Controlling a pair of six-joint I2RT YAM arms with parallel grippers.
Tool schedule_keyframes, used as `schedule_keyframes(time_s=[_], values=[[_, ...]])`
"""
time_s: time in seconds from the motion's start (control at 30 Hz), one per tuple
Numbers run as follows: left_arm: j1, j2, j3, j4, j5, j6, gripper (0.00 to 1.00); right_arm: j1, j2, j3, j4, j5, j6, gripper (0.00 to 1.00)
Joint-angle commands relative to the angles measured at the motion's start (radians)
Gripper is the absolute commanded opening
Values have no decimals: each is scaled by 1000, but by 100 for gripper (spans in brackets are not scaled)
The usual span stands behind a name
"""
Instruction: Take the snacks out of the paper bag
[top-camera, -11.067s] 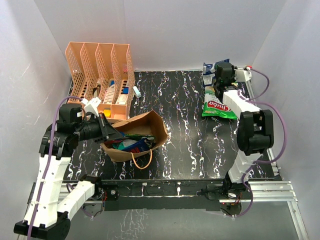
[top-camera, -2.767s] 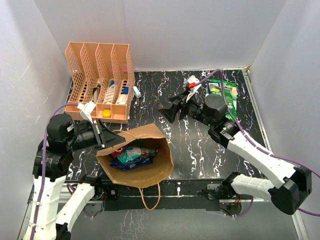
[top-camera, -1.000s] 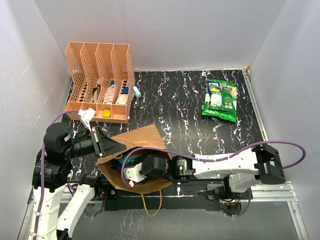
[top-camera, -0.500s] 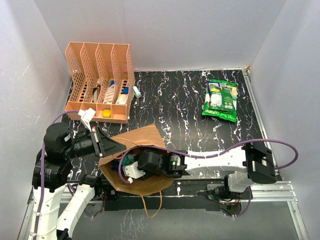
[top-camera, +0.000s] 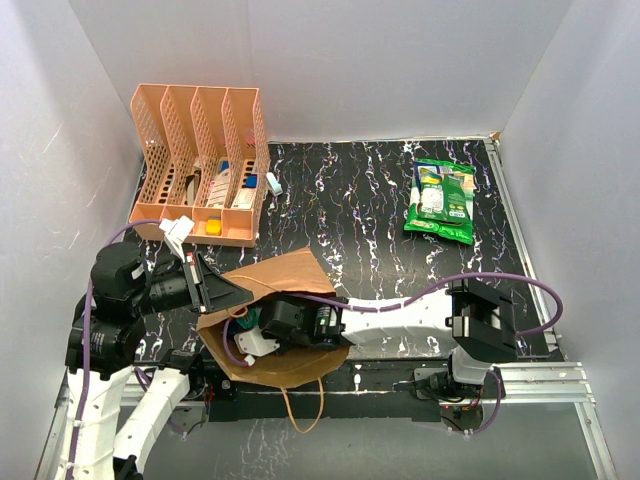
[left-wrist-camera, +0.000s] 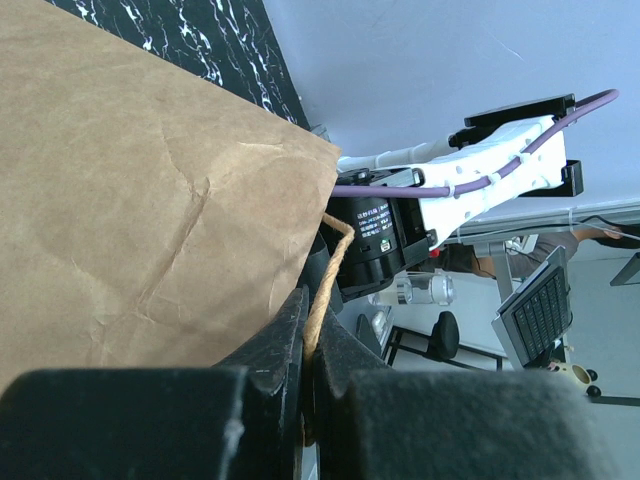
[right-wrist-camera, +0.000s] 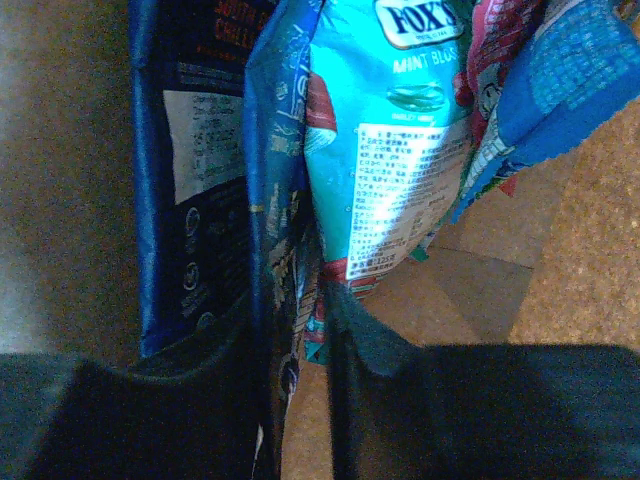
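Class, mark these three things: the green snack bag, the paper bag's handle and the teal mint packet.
green snack bag (top-camera: 439, 200), top external view, middle of its front.
paper bag handle (left-wrist-camera: 325, 280), left wrist view, on the twisted cord.
teal mint packet (right-wrist-camera: 400, 190), right wrist view, on its white label.

Robotics lab (white-walled test booth (top-camera: 400, 60))

black marbled table (top-camera: 365, 225) carries paper bag (top-camera: 292, 268), green packet (top-camera: 440, 200), orange organizer (top-camera: 195, 150).

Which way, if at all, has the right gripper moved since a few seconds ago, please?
Yes. The right gripper has come toward the near edge, away from the green packet, down into the paper bag.
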Motion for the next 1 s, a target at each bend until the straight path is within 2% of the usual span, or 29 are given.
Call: schedule_keyframes(time_s=[0.0, 0.1, 0.47, 0.67, 0.8, 0.97], values=[[0, 9, 23, -21, 30, 23, 0, -3, -26, 68, -32, -61, 11, 19], [0, 6, 16, -21, 25, 23, 0, -2, -65, 104, -83, -112, 21, 8], [0, -1, 21, -33, -34, 30, 0, 27, -244, 181, -217, -268, 111, 7], [0, 0, 33, -25, -87, 17, 0, 36, -353, 125, -136, -272, 151, 7], [0, 13, 57, -11, -128, 7, 0, 36, -365, 121, -73, -195, 204, 7], [0, 31, 86, -10, -185, 1, 0, 36, -376, 153, -35, -184, 201, 7]])
